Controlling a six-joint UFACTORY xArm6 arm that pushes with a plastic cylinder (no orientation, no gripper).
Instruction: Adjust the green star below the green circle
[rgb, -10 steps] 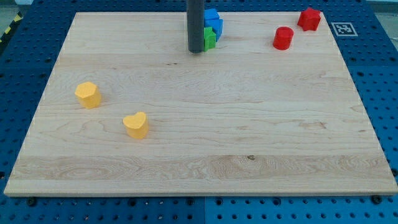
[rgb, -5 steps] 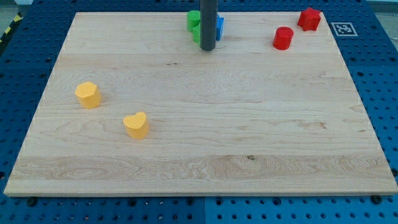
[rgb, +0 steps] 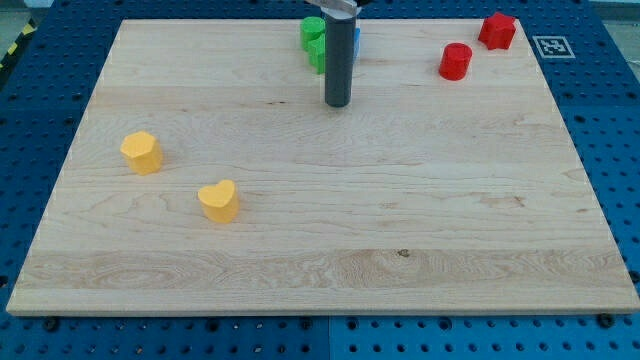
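The green circle (rgb: 311, 30) sits at the top middle of the wooden board (rgb: 320, 240). A second green block, which I take for the green star (rgb: 317, 57), lies just below it and touches it, half hidden by my rod. My tip (rgb: 338, 103) rests on the board below and slightly right of both green blocks, a short gap away from them. A sliver of a blue block (rgb: 356, 38) shows at the rod's right edge.
A red cylinder (rgb: 455, 61) and a red block (rgb: 497, 30) stand at the top right. A yellow block (rgb: 141, 152) and a yellow heart (rgb: 217, 200) lie at the left. A printed marker (rgb: 551, 45) sits off the board's top right corner.
My tip moved right from the left of the green and blue blocks to in front of them, then down the view, away from them. The green circle came into view.
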